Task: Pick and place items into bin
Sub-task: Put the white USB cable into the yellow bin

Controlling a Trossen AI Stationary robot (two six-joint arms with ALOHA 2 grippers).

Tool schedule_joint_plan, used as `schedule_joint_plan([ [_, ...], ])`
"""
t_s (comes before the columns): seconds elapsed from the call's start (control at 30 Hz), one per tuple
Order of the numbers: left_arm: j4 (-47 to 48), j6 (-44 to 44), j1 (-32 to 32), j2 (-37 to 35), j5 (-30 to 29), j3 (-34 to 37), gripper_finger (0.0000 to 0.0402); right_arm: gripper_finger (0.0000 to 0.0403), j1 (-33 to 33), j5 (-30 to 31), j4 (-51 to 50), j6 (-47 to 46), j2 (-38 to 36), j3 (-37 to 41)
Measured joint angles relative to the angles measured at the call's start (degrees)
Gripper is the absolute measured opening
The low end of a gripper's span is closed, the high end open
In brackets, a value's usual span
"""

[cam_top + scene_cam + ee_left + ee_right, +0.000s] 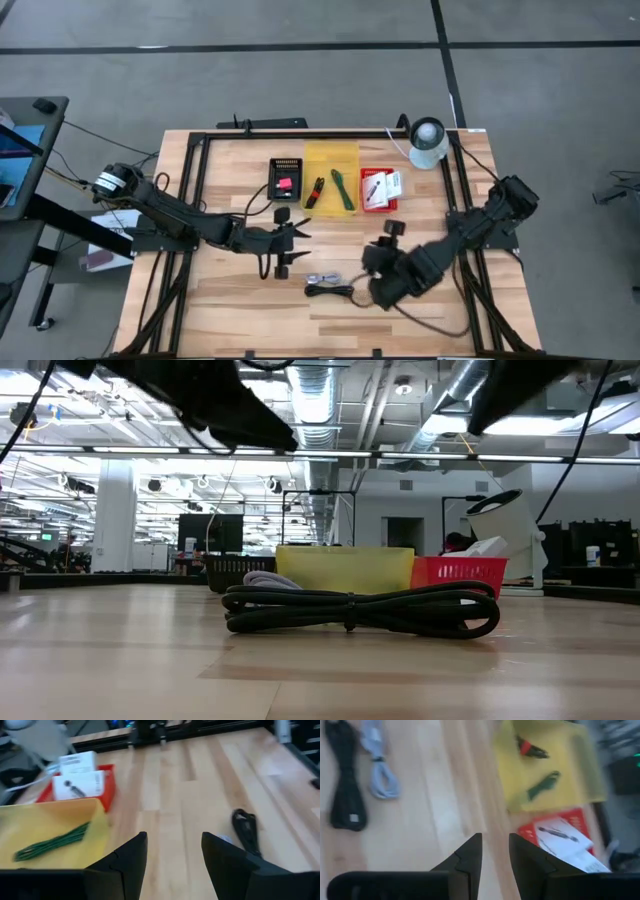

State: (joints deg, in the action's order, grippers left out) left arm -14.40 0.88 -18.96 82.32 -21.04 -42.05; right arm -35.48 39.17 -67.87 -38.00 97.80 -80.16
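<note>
— Where's the cabling?
— Coiled black rubbery cable [330,291] lies on the wood-plank table [230,310], at 6 o'clock from the translucent yellow bin [330,160].
— Grippers?
— Left gripper [172,851] spread, empty; right gripper [495,851] slightly parted, empty.

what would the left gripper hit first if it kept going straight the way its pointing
Probably nothing soon: the open left gripper points across bare table, between the yellow bin and the black cable. The black frame rail at the far edge looks first, though depth is unclear.

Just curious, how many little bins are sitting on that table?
3, in a row at the table's far side: a black bin on the left, a yellow bin in the middle, a red bin on the right.
</note>
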Motion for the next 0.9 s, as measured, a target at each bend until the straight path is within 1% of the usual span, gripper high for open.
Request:
schedule_joint_plan([
  [0.1, -3.36, 0.10, 0.28, 0.00, 1.95, 2.30, 0.0180, 0.0092, -3.11, 5.62, -1.89, -8.51, 0.00, 4.05],
  [0.2, -2.68, 1.62, 0.30, 0.02, 2.44, 3.23, 0.0180, 0.0092, -5.73, 9.09, -2.94, -16.42, 0.00, 7.42],
  [0.33, -1.50, 2.87, 0.33, 0.31, 5.38, 3.39, 0.0180, 0.0092, -8.21, 10.72, -2.83, -23.74, 0.00, 10.85],
  [0.43, -2.12, 3.31, 0.41, 0.31, 5.81, 3.39, 0.0180, 0.0092, -8.98, 10.76, -2.83, -28.32, 0.00, 12.64],
  [0.47, -2.03, 3.73, 0.41, 0.31, 6.18, 3.39, 0.0180, 0.0092, -9.15, 10.89, -2.55, -29.50, 0.00, 13.20],
  [0.6, -1.59, 7.11, 1.36, 0.37, 14.00, 3.39, 0.0180, 0.0092, -9.16, 10.76, -0.46, -32.68, 0.00, 15.28],
  [0.73, -0.34, 8.96, 1.59, 1.83, 17.76, 3.39, 0.0180, 0.0092, -9.14, 10.59, 1.61, -33.59, 0.00, 15.81],
  [0.9, 0.00, 9.50, 0.58, 7.37, 20.04, 1.71, 0.0180, 0.0092, -9.14, 10.54, 3.41, -33.57, 0.00, 15.81],
])
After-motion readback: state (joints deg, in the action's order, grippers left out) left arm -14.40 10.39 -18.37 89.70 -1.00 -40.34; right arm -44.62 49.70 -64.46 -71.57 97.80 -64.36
